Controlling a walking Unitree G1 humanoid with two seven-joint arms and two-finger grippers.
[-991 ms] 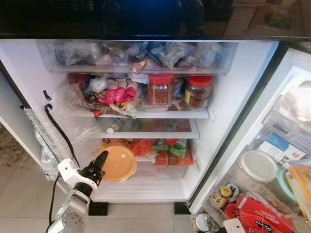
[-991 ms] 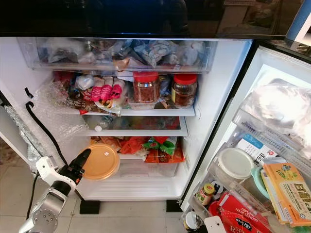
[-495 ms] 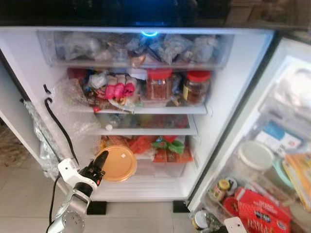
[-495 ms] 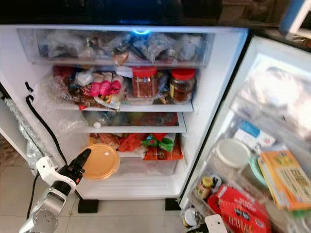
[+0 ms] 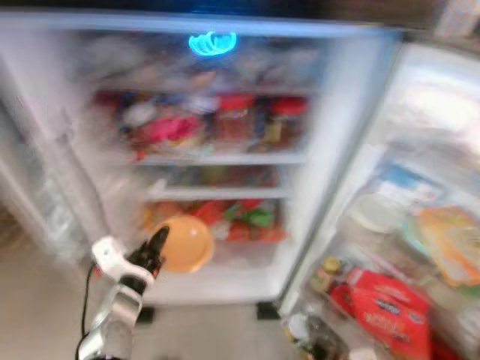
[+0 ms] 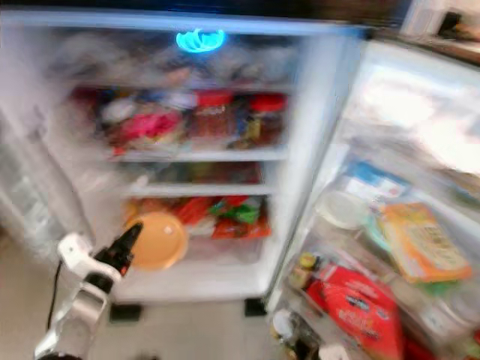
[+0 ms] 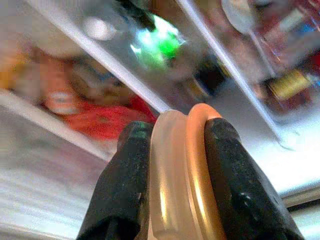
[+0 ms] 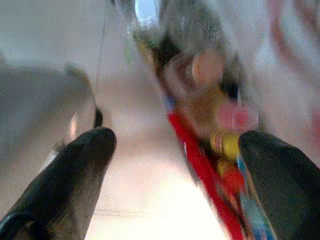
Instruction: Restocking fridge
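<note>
the left gripper (image 7: 172, 150) pinches the rim of an orange lidded container (image 5: 182, 243), holding it at the front of the open fridge's (image 5: 330, 142) lowest shelf, before red and green packets (image 5: 244, 220). the right gripper (image 8: 175, 150) hangs spread wide near the door's red packets (image 5: 382, 304). everything looks blurred.

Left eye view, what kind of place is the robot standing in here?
Most likely a home kitchen, in front of an open fridge. Its shelves hold red-lidded jars, and the door racks are packed with groceries. The left tool grips an orange-lidded container at the lower shelf.
</note>
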